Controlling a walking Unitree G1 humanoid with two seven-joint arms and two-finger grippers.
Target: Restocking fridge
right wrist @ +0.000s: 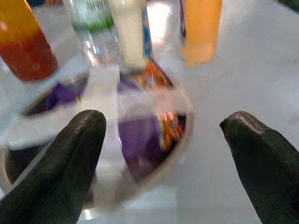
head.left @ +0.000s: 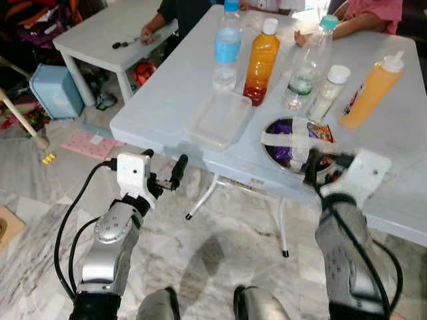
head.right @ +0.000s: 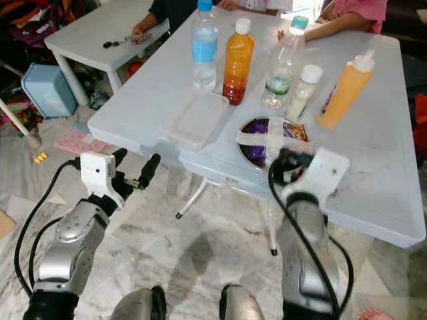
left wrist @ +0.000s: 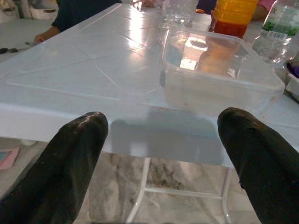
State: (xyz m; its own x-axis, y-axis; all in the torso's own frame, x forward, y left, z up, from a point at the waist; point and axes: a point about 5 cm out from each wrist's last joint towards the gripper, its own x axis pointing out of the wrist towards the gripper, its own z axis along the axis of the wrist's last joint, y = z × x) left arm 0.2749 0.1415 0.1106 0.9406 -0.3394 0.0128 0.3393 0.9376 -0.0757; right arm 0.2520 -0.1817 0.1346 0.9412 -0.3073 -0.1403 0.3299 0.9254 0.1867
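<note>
Reaching for the taped bowl (head.left: 297,141) near the table (head.left: 160,113) edge, right gripper (right wrist: 163,140) fingers spread wide above it; left gripper (left wrist: 161,154) likewise spread, facing the clear container (left wrist: 219,74). Next: lower, straddle rim, close.

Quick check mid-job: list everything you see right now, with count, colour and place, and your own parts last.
Water bottles: 2, clear, one blue-labelled, one green-labelled, table's far side.
Juice bottle: 1, orange over red, between them.
White-capped bottle: 1, pale, beside the green-labelled bottle.
Squeeze bottle: 1, orange, table's right.
Plastic container: 1, clear, near table edge.
Metal bowl: 1, purple and orange packets inside, taped over.
Table: 1, white.
Small table: 1, white, far left.
People: 3, arms at the far side.
Left gripper: open, in front of the table edge.
Right gripper: open, at the bowl.
</note>
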